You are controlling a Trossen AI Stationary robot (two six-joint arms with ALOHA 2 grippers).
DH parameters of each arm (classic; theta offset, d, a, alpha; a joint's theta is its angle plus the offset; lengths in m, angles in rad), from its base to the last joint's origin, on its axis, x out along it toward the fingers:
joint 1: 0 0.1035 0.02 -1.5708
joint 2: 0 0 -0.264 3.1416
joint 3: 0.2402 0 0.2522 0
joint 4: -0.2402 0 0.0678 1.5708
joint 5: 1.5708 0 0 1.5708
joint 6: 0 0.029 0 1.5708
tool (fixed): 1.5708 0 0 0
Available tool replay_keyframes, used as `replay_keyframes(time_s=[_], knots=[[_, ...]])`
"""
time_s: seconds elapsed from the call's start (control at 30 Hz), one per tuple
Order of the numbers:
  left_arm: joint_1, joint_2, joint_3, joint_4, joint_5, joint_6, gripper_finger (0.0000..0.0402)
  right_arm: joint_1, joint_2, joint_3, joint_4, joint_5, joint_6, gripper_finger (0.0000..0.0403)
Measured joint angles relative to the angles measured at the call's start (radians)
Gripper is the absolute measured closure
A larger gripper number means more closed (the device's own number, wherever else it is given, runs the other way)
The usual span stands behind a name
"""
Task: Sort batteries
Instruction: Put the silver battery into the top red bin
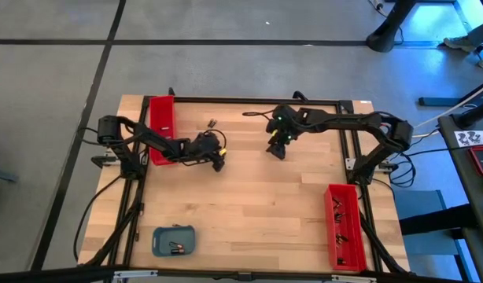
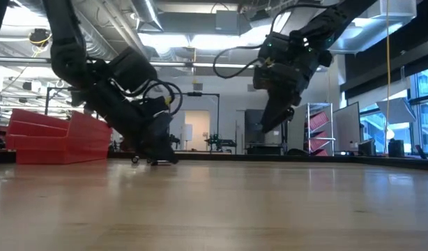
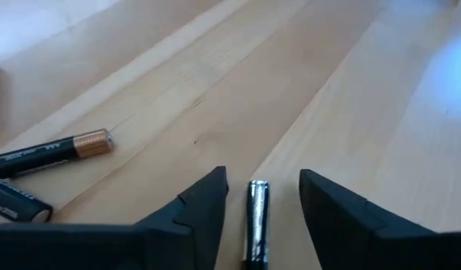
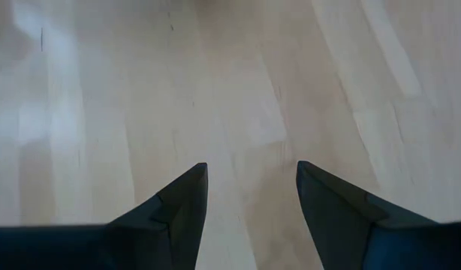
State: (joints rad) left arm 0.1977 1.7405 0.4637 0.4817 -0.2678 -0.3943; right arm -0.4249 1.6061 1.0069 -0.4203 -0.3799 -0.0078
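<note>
I have the left hand (image 3: 260, 206) down at the counter (image 1: 257, 204), near the far-left red tray (image 1: 161, 126). Its fingers (image 3: 197, 214) are spread, with a silvery battery (image 3: 257, 217) lying lengthwise in the gap. Neither finger touches it in the wrist view, so I judge this a straddle and not yet a pinch. Lining the gap up along the cell makes sense: closing across its narrow side should trap it rather than roll it away.

Beside that hand lie two more cells: a black one with a copper end (image 3: 54, 152) and a dark one (image 3: 16, 204) at the edge of the wrist view. From above, these same two cells sit toward the far edge.

The right hand (image 4: 251, 202) hangs above bare wood near the middle of the far side, fingers spread and holding nothing. I read it as waiting.

The near-right red tray (image 1: 344, 224) holds several dark cells, and the blue-grey tray (image 1: 174, 240) at the near left holds a few. I cannot tell which tray this cell belongs in.
</note>
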Motion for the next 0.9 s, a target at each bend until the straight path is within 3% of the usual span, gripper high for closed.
replay_keyframes(time_s=[0.53, 0.9], knots=[[-0.035, 0.035, -0.011, 0.03, -0.031, 0.044, 0.0375, 0.0, -0.004, 0.0, 0.002, -0.032, 0.157, 0.0198], [-0.007, -0.118, 0.011, -0.109, 0.062, 0.063, 0.0379, 0.0, -0.033, 0.0, 0.016, -0.013, 0.164, 0.0198]])
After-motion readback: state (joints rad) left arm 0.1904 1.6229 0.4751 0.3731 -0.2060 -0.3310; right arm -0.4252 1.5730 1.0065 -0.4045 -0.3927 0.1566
